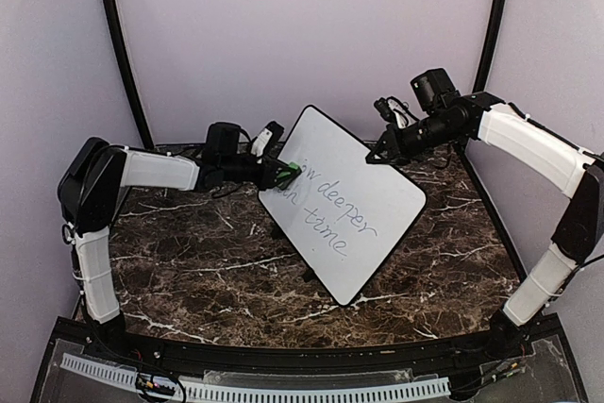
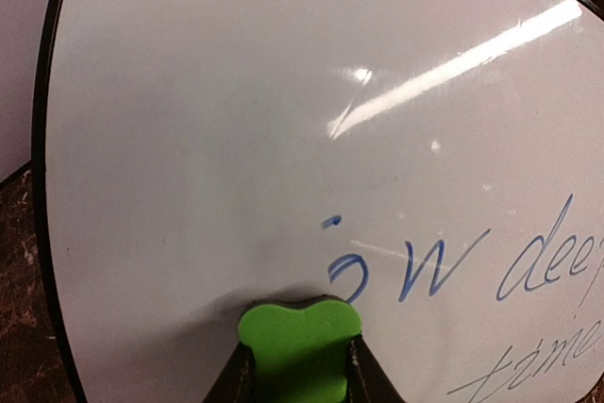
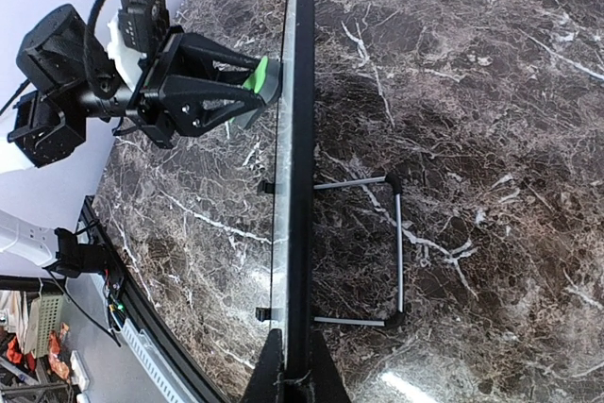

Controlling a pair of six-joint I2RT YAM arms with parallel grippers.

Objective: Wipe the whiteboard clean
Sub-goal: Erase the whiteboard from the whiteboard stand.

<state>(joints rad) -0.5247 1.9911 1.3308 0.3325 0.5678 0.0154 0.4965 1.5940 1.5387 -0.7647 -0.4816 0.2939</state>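
Whiteboard (image 1: 351, 209) stands tilted mid-table, blue writing part readable ("deeper", "time"; line starts cut off at the eraser, right wrist sees only the board's edge). Left gripper (image 1: 281, 175) is clamped on green eraser (image 1: 292, 170), which is pressed to the board's left part. Right gripper (image 1: 376, 151) is pinched tight on the upper right edge. Marble table (image 1: 189, 243) shows on both sides of the board, wall (image 1: 283, 25) behind.
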